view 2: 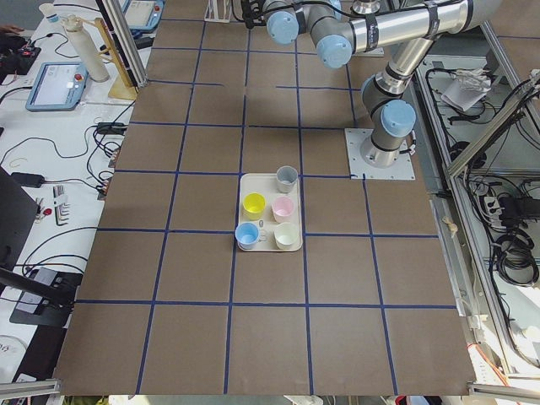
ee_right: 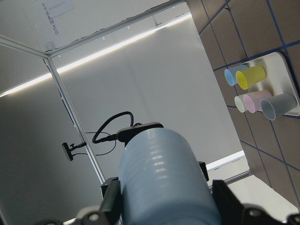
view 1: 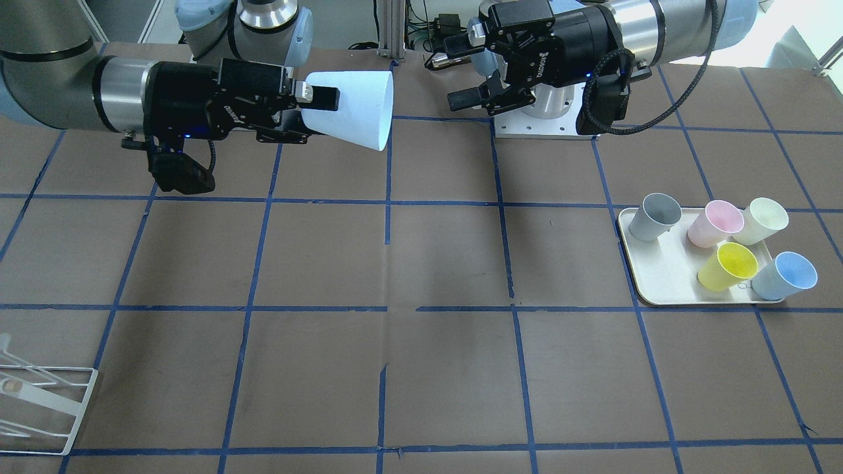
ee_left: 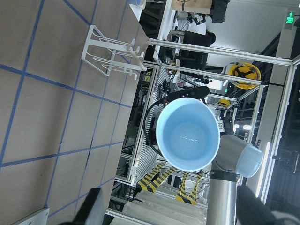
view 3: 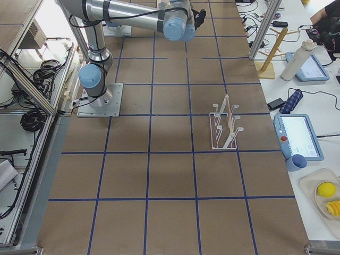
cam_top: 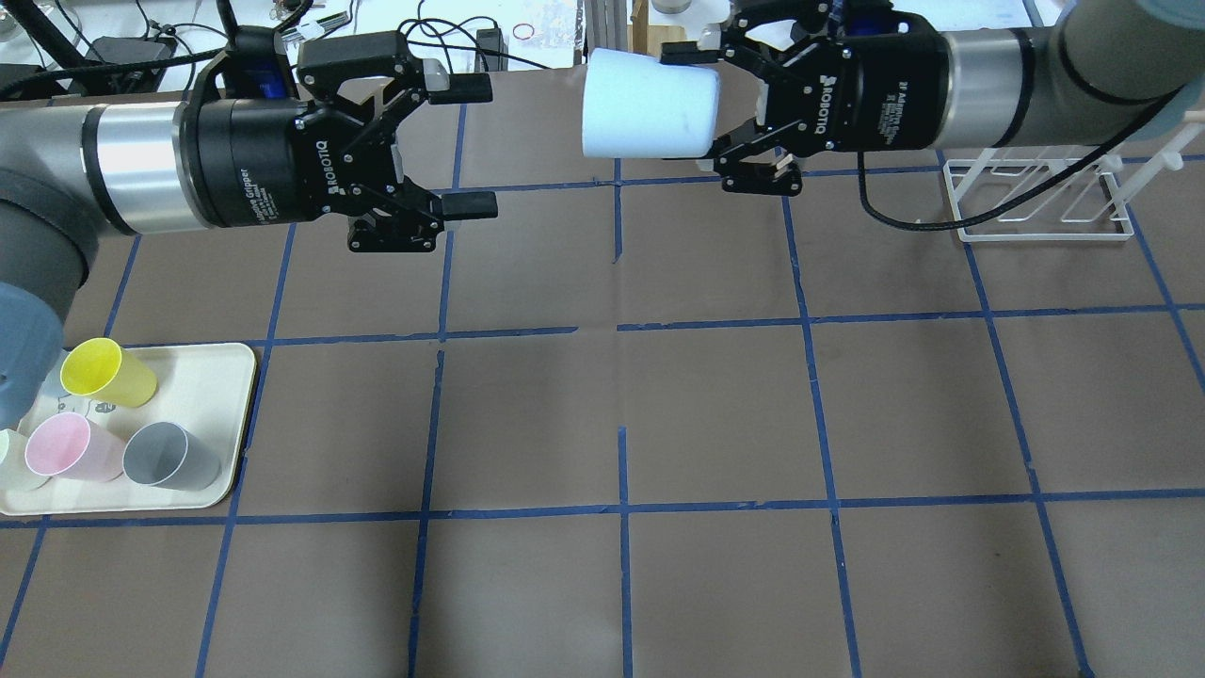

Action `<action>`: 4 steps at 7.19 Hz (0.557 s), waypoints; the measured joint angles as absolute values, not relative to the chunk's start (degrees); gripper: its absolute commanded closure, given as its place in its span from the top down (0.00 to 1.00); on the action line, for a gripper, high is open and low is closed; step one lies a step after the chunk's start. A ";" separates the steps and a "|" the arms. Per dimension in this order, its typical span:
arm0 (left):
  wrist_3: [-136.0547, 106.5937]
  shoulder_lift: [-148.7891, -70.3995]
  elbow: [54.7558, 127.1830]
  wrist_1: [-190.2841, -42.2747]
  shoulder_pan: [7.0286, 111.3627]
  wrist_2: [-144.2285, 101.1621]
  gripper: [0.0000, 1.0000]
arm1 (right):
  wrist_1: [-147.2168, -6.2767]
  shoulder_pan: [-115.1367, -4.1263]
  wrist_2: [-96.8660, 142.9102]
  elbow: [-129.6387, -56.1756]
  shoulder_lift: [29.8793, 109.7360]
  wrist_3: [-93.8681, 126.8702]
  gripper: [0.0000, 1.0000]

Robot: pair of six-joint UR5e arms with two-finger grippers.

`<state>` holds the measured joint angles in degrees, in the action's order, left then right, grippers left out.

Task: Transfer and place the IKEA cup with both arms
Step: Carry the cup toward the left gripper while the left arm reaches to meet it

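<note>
My right gripper point(cam_top: 717, 111) is shut on the base end of the pale blue IKEA cup point(cam_top: 650, 115) and holds it sideways in the air over the far middle of the table, rim toward the left gripper. In the front view the cup point(view 1: 352, 108) sits in the right gripper point(view 1: 313, 108) on that view's left. My left gripper point(cam_top: 475, 148) is open and empty, facing the cup's rim with a gap between them; it also shows in the front view point(view 1: 459, 71). The left wrist view looks into the cup's mouth point(ee_left: 187, 133). The right wrist view shows the cup's wall point(ee_right: 164, 178) between the fingers.
A cream tray point(view 1: 665, 280) on the robot's left side holds a second blue cup point(view 1: 787, 275), a yellow cup point(view 1: 728, 266), a pink cup point(view 1: 714, 224), a cream cup point(view 1: 761, 220) and a grey cup point(view 1: 653, 217). A white wire rack point(cam_top: 1036, 202) stands on the right side.
</note>
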<state>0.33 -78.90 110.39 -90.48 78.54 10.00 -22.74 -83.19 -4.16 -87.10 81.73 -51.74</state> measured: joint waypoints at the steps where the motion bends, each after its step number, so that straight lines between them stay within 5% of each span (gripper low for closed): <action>1: 0.22 -78.93 110.38 -87.92 78.61 9.22 1.00 | -22.76 -85.66 -0.86 -87.10 81.73 -51.76 0.55; 4: 0.23 -78.58 109.40 -84.34 77.84 9.26 1.00 | -22.69 -87.89 1.85 -87.10 81.74 -51.77 0.61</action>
